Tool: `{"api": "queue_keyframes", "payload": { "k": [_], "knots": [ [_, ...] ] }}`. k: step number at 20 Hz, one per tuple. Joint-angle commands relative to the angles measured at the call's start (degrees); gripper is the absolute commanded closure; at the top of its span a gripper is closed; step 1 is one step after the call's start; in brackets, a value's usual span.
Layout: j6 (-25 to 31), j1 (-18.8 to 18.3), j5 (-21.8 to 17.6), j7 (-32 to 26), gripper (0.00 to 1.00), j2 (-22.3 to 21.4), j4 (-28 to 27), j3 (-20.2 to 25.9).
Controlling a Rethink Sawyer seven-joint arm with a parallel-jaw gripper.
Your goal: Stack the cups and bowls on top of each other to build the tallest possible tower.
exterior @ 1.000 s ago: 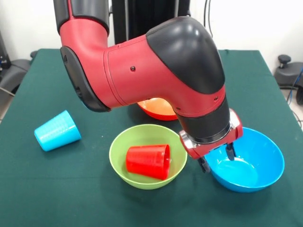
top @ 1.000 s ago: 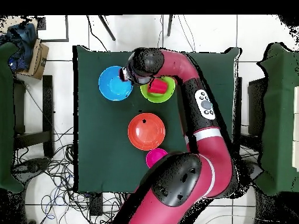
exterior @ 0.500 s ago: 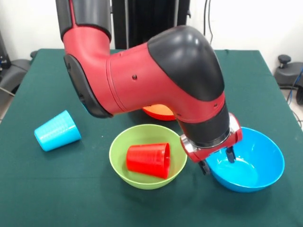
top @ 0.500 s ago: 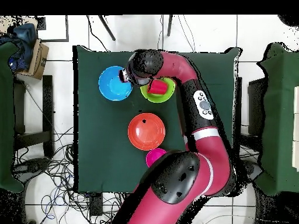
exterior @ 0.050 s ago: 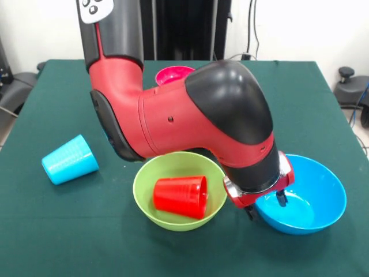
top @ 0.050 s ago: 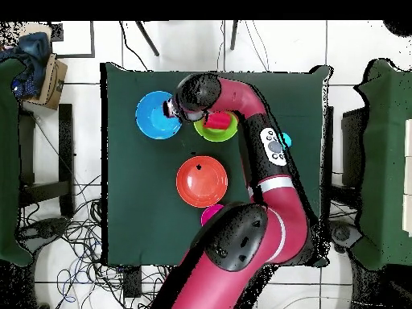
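- Gripper (exterior @ 0.050 s ago: 265, 205) sat low over the near rim of the blue bowl (exterior @ 0.050 s ago: 314, 202); the fingers stood apart, one tip inside the bowl and one outside its wall, straddling the rim. Contact with the rim could not be made out.
- Red cup (exterior @ 0.050 s ago: 181, 196) lay on its side inside the lime green bowl (exterior @ 0.050 s ago: 147, 173), just beside the blue bowl.
- Light blue cup (exterior @ 0.050 s ago: 70, 159) lay on its side on the green tabletop (exterior @ 0.050 s ago: 46, 231), well apart from the bowls.
- Orange bowl (top @ 0.050 s ago: 202, 181) showed whole only from overhead; the arm hid it in the front view.
- Small pink-red bowl (exterior @ 0.050 s ago: 173, 74) was partly covered by the arm in both views.
- No items were stacked as a tower.
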Motion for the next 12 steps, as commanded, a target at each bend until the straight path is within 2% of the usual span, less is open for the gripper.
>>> {"api": "queue_keyframes", "payload": {
  "k": [1, 2, 5, 8, 12],
  "knots": [
    [-1.0, 1.9, -4.9, -16.6, 0.0, 2.2, -3.5, -0.5],
    [-2.2, 1.8, -4.9, -15.5, 1.0, 1.9, -2.8, -0.6],
    [-2.5, 1.6, -4.7, -14.8, 1.0, 1.7, -2.8, -0.6],
    [0.4, 1.3, -3.9, -17.0, 1.0, 0.6, -2.5, 0.1],
    [-0.1, 1.1, -4.3, -17.2, 1.0, 0.4, -2.1, 0.2]
  ]
}}
